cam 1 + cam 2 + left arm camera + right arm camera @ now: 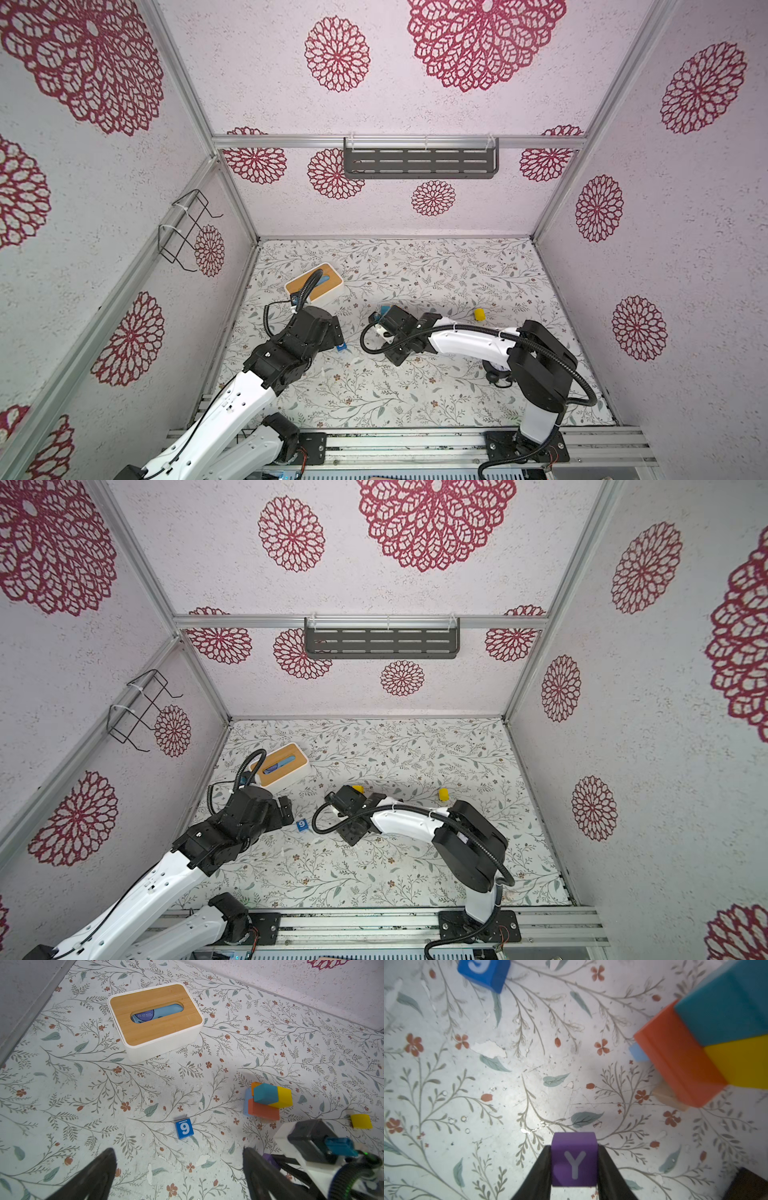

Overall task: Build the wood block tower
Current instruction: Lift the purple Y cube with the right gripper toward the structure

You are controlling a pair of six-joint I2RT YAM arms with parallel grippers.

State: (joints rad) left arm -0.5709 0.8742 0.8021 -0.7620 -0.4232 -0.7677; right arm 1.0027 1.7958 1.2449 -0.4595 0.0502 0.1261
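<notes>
My right gripper (574, 1147) is shut on a purple "Y" cube (574, 1159), held just above the floral mat. The low tower (268, 1101) stands close beside it: a teal block (726, 1012) and a yellow block (741, 1064) rest on an orange bar (675, 1057), with light blue and tan pieces underneath. A blue "9" cube (184, 1128) lies alone on the mat ahead of my left gripper (178, 1159), which is wide open and holds nothing. A loose yellow block (479, 314) lies further right. In both top views the right wrist hides most of the tower.
A white box with a wooden lid (155, 1020) sits at the back left of the mat (415, 395). A black object (496, 372) is partly hidden under the right arm. A dark brown piece (747, 1184) shows near the tower. Walls close three sides.
</notes>
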